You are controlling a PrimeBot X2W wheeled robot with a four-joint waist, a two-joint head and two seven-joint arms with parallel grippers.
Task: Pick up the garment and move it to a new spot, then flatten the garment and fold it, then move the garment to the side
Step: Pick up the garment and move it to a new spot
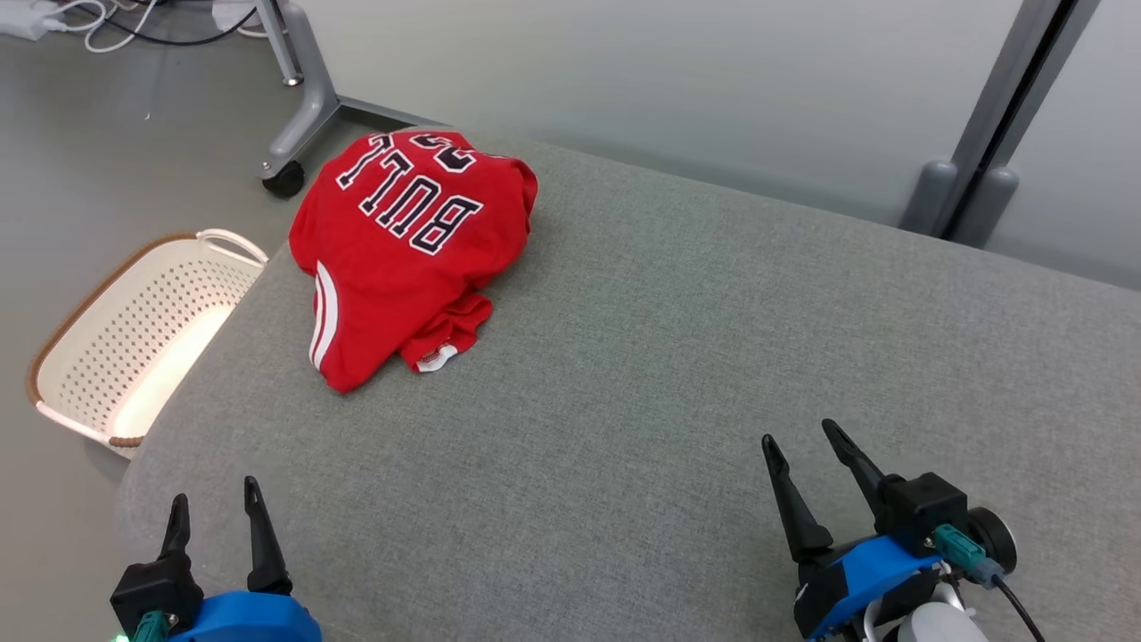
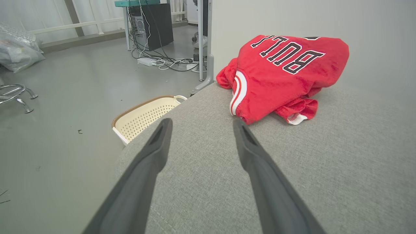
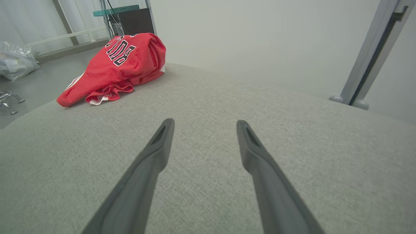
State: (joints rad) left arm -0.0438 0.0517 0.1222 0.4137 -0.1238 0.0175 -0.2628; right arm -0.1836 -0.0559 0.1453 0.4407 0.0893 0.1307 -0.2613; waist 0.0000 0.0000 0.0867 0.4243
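The red jersey (image 1: pixel 410 250) lies in a loose, rumpled heap at about 11 o'clock on the grey padded surface (image 1: pixel 669 357), near its far left edge, lettering upside down. It looks bunched rather than folded, though its underside is hidden, so I judge the picking up, flattening, folding and setting aside all remain. A perforated laundry basket (image 1: pixel 134 303) stands on the floor at 9 o'clock. The left pincer (image 1: pixel 214 495) at 7 o'clock and the right pincer (image 1: pixel 798 432) at 5 o'clock are spread and empty, well apart from the jersey.
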